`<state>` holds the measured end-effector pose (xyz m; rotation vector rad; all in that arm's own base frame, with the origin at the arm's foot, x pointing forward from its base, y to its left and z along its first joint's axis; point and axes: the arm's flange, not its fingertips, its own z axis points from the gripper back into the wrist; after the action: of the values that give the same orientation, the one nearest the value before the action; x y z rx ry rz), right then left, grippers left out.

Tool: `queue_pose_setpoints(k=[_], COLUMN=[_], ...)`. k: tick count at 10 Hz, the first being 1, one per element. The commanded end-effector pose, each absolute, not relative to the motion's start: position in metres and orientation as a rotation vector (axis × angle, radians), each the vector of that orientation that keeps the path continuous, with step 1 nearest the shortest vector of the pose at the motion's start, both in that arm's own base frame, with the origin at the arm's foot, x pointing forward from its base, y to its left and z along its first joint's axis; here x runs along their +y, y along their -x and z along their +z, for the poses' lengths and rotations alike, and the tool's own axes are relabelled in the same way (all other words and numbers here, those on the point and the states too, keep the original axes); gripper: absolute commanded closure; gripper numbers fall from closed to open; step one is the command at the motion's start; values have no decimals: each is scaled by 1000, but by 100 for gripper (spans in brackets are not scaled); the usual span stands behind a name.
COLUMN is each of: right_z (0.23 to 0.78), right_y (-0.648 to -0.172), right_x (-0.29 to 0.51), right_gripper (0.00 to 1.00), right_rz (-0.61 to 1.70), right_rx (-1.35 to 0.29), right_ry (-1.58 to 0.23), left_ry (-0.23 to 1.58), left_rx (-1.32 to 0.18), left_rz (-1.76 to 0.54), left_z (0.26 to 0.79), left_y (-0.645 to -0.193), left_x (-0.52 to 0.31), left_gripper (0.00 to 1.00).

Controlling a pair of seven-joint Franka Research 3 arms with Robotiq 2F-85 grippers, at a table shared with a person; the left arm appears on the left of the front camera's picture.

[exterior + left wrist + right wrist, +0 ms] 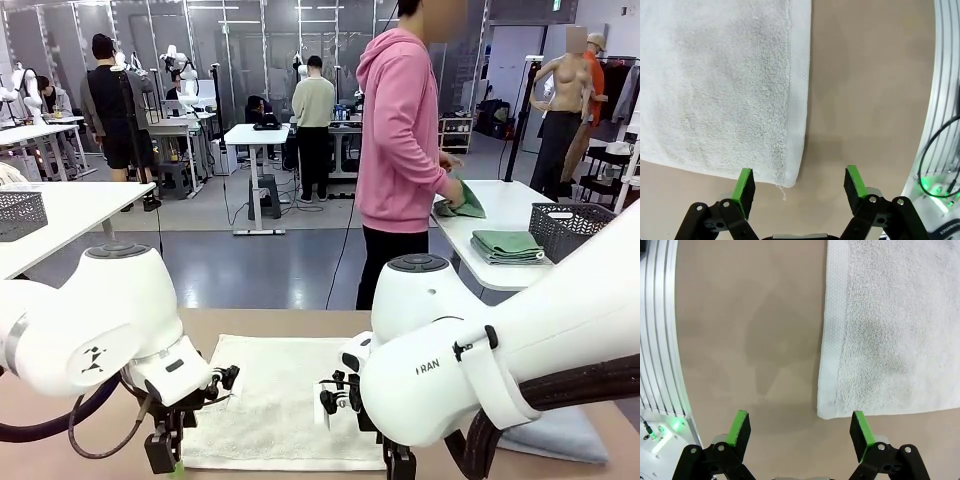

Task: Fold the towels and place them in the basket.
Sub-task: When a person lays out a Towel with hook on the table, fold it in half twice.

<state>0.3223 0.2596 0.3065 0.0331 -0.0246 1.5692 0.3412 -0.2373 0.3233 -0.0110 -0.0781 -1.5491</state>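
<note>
Cream towel [280, 400] flat; both jaws spread wide, each over corner, seemingly untouched.

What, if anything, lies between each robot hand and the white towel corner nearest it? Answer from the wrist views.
Nothing visible. Both the left hand and the right hand are open, and each wrist view looks straight at a corner of the cream towel lying flat on bare table, with no object between.
</note>
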Motion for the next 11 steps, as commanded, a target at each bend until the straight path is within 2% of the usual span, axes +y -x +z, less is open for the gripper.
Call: queue_pose_setpoints(k=[1, 11], right_z=[299, 281], right_y=[-330, -358], right_x=[262, 269], right_gripper=[0, 0], right_rz=[1608, 1555], right_rx=[-62, -51], right_ry=[-16, -26], left_ry=[23, 37], left_rx=[-86, -82], left_rz=[-1564, -1535], left_z=[299, 281], left_y=[-308, -314], left_x=[-211, -209], left_gripper=[10, 10])
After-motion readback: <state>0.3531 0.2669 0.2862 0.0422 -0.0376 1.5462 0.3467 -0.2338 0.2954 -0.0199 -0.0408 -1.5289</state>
